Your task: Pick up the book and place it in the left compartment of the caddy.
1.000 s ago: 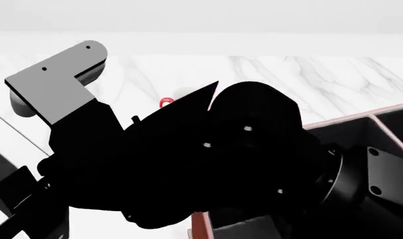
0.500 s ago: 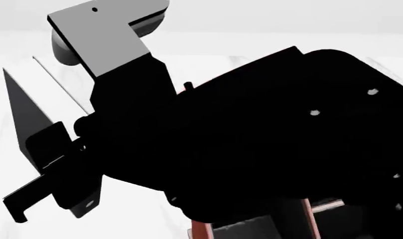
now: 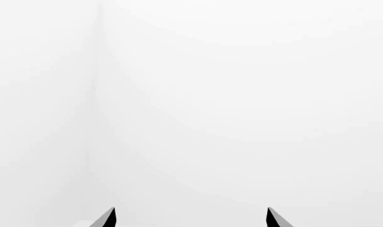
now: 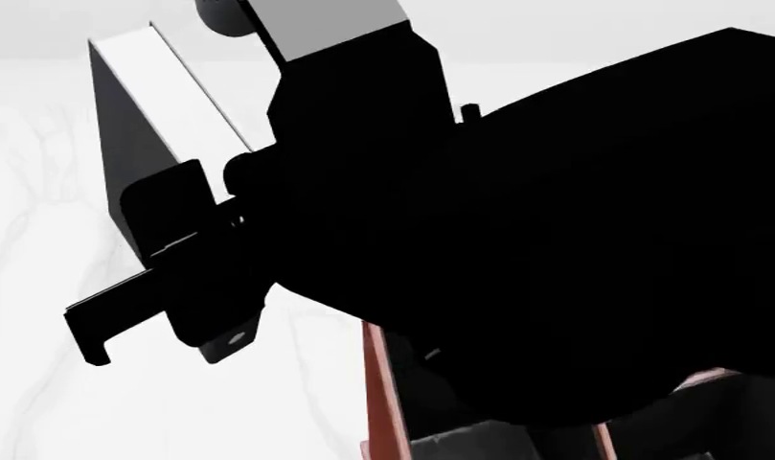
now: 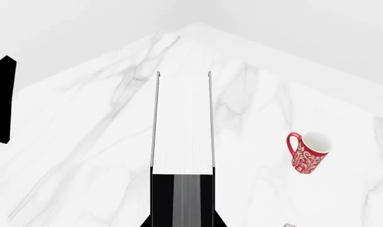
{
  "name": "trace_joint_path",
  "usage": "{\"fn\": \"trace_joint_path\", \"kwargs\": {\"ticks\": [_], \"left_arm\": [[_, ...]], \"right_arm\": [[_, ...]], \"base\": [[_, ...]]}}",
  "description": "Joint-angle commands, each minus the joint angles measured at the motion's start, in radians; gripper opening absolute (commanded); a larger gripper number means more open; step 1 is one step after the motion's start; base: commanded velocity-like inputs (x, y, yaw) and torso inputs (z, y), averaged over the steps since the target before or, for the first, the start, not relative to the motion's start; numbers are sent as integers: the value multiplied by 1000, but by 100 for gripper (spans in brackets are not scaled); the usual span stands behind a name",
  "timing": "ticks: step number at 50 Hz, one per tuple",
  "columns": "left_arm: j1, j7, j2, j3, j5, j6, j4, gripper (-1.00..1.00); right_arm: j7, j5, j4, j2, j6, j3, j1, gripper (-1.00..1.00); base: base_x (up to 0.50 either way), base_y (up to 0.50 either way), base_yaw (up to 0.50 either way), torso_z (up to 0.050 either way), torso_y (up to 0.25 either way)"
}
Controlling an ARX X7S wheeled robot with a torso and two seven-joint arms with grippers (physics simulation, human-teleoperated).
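The black book [image 4: 129,144] with white page edges hangs tilted in the air at the upper left of the head view, above the marble table [image 4: 55,383]. My right gripper [image 4: 170,259] is shut on its lower end. In the right wrist view the book's page edge [image 5: 183,123] runs straight out from between the shut black jaws of the right gripper [image 5: 182,198]. A strip of the caddy's reddish-brown wall [image 4: 379,402] shows below the arm. Its left compartment is almost wholly hidden by the arm. My left gripper [image 3: 191,218] is open, holding nothing, and faces a white wall.
A red white-patterned mug [image 5: 308,152] stands on the marble table [image 5: 84,142], off to one side of the book. My right arm's black bulk [image 4: 566,240] blocks most of the head view. A black arm part [image 5: 2,99] shows at the right wrist view's edge.
The right arm has lifted the book higher and carried it rightward in the head view, closer to the caddy wall. The arm now covers more of that view.
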Motion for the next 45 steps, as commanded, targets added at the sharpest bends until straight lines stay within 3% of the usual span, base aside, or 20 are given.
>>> {"fn": "trace_joint_path", "kwargs": {"ticks": [1, 45], "left_arm": [[3, -1, -1, 7, 8, 5, -1, 100], [11, -6, -6, 33, 27, 22, -1, 100]], "right_arm": [[42, 24, 6, 52, 4, 27, 56, -100], [236, 244, -48, 290, 46, -2, 193, -100]], "base": [[0, 0, 0, 0, 0], [0, 0, 0, 0, 1]]}}
